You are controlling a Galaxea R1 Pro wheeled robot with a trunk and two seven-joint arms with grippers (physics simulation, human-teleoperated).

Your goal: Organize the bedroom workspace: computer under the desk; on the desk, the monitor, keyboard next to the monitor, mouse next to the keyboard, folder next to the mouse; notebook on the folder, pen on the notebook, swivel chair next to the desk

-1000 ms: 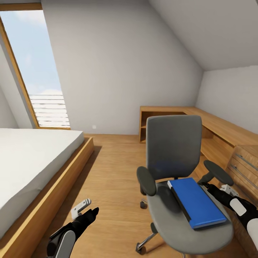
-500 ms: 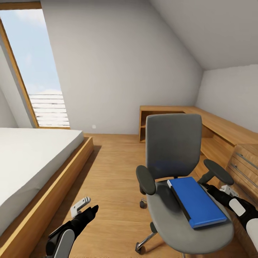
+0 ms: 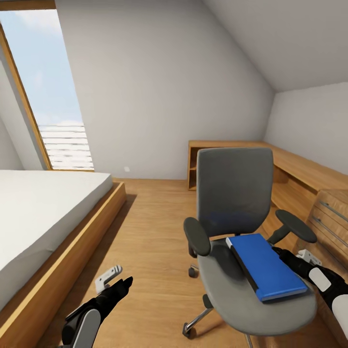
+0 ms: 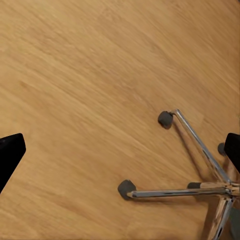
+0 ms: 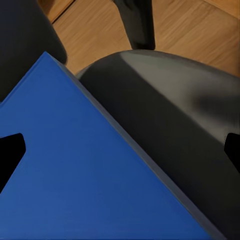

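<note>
Left arm: low at 7 o'clock, left gripper (image 3: 115, 279) jaws apart. Right arm: 4 o'clock, right gripper (image 3: 290, 255) jaws spread wide.

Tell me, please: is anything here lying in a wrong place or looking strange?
Yes. A blue folder lies flat on the seat of the swivel chair, slanted across the cushion, not on the desk. Nothing appears spilled or damaged.

Left: bare floor (image 3: 150, 251) open between bed (image 3: 43, 212) and swivel chair (image 3: 241, 270) | Low: chrome chair legs (image 4: 200, 165) and casters spread across floor | Right: tight gap between chair armrest (image 3: 296, 225) and drawers (image 3: 333, 222), right gripper (image 3: 285, 253) wedged there at folder (image 3: 266, 266) edge | Far right: desk (image 3: 290, 166) along wall.
</note>
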